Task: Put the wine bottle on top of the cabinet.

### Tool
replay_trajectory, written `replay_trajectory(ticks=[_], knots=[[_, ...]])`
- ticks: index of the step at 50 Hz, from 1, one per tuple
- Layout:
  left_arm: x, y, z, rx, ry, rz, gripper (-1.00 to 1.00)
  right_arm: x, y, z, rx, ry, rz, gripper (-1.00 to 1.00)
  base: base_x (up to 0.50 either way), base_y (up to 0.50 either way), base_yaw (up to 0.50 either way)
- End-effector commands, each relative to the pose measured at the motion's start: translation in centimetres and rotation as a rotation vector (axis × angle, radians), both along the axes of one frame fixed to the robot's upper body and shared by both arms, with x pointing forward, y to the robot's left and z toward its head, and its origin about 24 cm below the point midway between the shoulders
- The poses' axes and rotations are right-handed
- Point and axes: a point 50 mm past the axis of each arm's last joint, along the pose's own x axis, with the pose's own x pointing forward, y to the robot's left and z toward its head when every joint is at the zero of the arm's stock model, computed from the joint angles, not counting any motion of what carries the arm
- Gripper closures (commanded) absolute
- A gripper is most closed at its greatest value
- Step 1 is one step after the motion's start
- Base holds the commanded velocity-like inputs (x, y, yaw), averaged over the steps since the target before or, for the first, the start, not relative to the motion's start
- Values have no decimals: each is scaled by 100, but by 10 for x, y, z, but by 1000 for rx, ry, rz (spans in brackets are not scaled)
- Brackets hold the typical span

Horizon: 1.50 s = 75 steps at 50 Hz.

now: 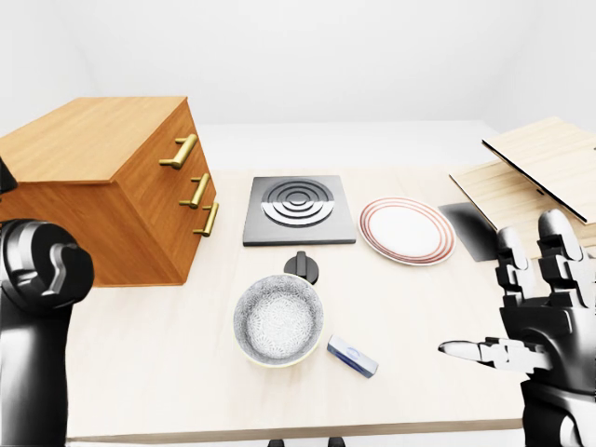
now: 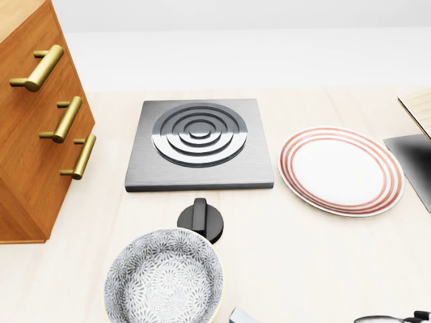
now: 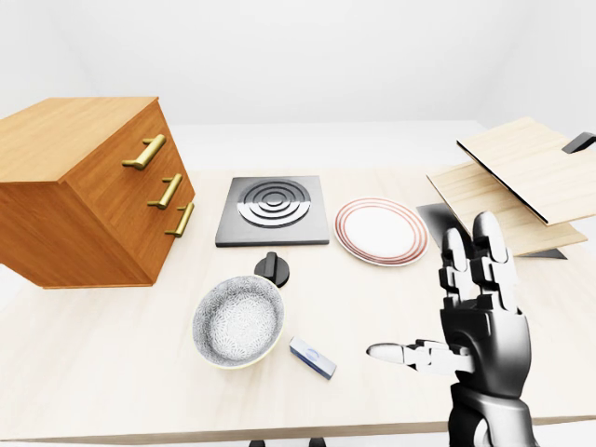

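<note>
Cabinet [image 1: 102, 182] — three handles; one plate [image 1: 406, 230], one bowl [image 1: 277, 318].

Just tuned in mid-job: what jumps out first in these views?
The wooden cabinet with brass handles fills the left of the right-eye view, its top bare and no wine bottle anywhere. The right hand stands open and empty at lower right. Between them lie a stove plate, striped plate and patterned bowl.
</note>
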Motion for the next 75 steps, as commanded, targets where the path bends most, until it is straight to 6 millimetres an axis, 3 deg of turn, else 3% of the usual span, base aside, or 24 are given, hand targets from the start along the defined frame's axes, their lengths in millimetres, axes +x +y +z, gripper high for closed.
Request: replay_trajectory(ticks=[1, 6, 13, 22, 23, 31, 35, 36, 38, 41, 43, 53, 63, 65, 66, 68, 69, 75], knots=[[-2, 77, 13, -148, 196, 198, 97, 2, 0, -6, 14, 23, 1, -100, 0, 0, 0], [-9, 95, 13, -163, 242, 266, 97, 2, -2, -11, 27, 48, 1, -100, 0, 0, 0], [-10, 121, -4, -190, 320, 306, 97, 5, -3, -18, 42, 73, 4, -100, 0, 0, 0], [-2, 129, -19, -142, 424, 325, 96, 11, -3, -24, 47, 99, 1, -100, 0, 0, 0], [-4, 125, -13, -113, 425, 325, 96, 11, -3, -24, 48, 101, 3, -100, 0, 0, 0], [8, 131, -34, -96, 504, 286, 96, 15, -3, -30, 56, 125, 6, -100, 0, 0, 0], [14, 124, -34, -46, 544, 287, 96, 15, -2, -28, 53, 119, 5, -100, 0, 0, 0], [21, 126, -47, -37, 584, 281, 96, 14, -1, -28, 53, 119, 6, -100, 0, 0, 0], [24, 127, -52, -35, 602, 279, 96, 15, -1, -29, 55, 123, 7, -100, 0, 0, 0], [20, 125, -43, -34, 586, 270, 95, 15, 0, -29, 52, 127, 8, -100, 0, 0, 0], [26, 129, -57, -44, 618, 260, 94, 16, 0, -28, 50, 121, 5, -100, 0, 0, 0], [22, 133, -59, 26, 656, 272, 92, 15, -3, -33, 60, 141, 2, -100, 0, 0, 0], [34, 140, -87, -37, 711, 264, 93, 18, -4, -33, 66, 137, -6, -100, 0, 0, 0], [34, 138, -82, -36, 703, 263, 93, 17, -4, -33, 67, 137, -6, -100, 0, 0, 0], [36, 144, -94, -66, 720, 260, 93, 17, -2, -33, 65, 143, -4, -100, 0, 0, 0], [35, 144, -92, -74, 713, 259, 93, 17, -2, -34, 66, 147, -2, -100, 0, 0, 0], [37, 148, -102, -89, 732, 257, 92, 17, -2, -35, 68, 149, -2, -100, 0, 0, 0], [39, 154, -118, -144, 754, 252, 92, 17, -1, -31, 67, 133, -5, -100, 0, 0, 0]])
